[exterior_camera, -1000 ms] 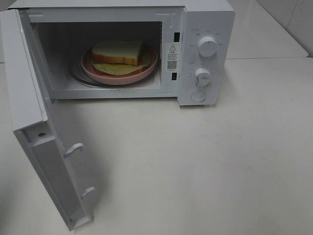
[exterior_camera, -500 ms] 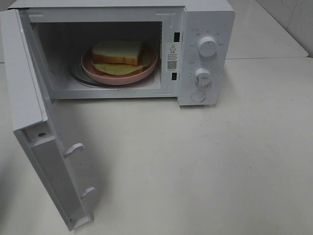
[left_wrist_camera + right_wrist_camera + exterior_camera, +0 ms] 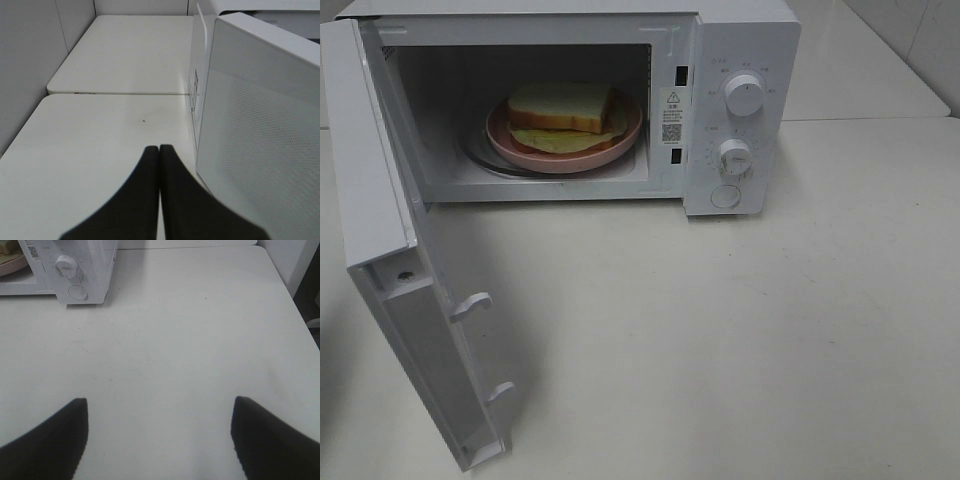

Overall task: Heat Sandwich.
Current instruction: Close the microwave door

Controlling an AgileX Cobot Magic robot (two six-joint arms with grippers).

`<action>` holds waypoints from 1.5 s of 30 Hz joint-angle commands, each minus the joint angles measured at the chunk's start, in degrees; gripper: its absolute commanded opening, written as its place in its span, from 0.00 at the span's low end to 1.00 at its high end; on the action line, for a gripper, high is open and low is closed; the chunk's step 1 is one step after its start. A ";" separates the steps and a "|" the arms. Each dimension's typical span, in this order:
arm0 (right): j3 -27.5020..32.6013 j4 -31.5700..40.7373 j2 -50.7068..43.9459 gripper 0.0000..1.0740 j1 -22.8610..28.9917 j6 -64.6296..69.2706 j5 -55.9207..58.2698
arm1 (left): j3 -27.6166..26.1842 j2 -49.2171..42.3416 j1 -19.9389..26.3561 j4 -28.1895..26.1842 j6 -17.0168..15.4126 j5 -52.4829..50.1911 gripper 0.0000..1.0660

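The sandwich (image 3: 561,108), white bread with a tan crust and pale green filling, lies on a round pink plate (image 3: 616,146) inside the open white microwave (image 3: 740,40). Its door (image 3: 390,270) hangs wide open toward the front left. Neither arm appears in the exterior high view. My left gripper (image 3: 159,149) is shut with nothing between its fingers, just outside the door's outer face (image 3: 260,150). My right gripper (image 3: 159,402) is open and empty above the bare table, well to the right of the microwave's knobs (image 3: 65,266).
The white table (image 3: 770,330) stretches in front of and to the right of the microwave. A second white table (image 3: 125,50) adjoins behind it. Grey partition walls (image 3: 25,65) stand at the left edge.
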 commanded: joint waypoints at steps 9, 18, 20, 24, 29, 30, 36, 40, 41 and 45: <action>0.06 0.17 -1.43 0.71 -0.34 0.06 -0.17 | 0.06 12.61 -0.29 16.73 -8.77 -19.19 0.00; 0.06 0.17 -1.43 0.71 -0.34 0.06 -0.17 | 0.06 21.60 -0.29 28.19 -11.40 -27.27 0.00; 0.06 0.17 -1.43 0.71 -0.34 0.06 -0.17 | 0.00 23.26 -0.29 28.53 -12.55 -28.99 0.00; 0.06 0.17 -1.43 0.71 -0.34 0.06 -0.17 | 0.00 26.53 -2.18 28.76 -12.72 -31.11 0.00; 0.06 0.17 -1.43 0.71 -0.34 0.06 -0.17 | -0.92 30.65 -7.39 27.73 -10.20 -31.68 0.00; 0.06 0.17 -1.43 0.71 -0.34 0.06 -0.17 | -1.26 31.46 -8.42 27.27 -9.68 -31.80 0.00; 0.06 0.17 -1.43 0.71 -0.34 0.06 -0.17 | -2.01 34.32 -14.90 22.46 -8.42 -33.63 0.00; 0.06 0.17 -1.43 0.71 -0.34 0.06 -0.17 | -2.01 34.55 -17.59 17.93 -6.99 -33.92 0.00; 0.06 0.17 -1.43 0.71 -0.34 0.06 -0.17 | -2.01 34.66 -18.85 15.07 -6.59 -34.21 0.00; 0.06 0.17 -1.43 0.71 -0.34 0.06 -0.17 | -2.06 35.18 -20.74 11.92 -6.30 -34.49 0.00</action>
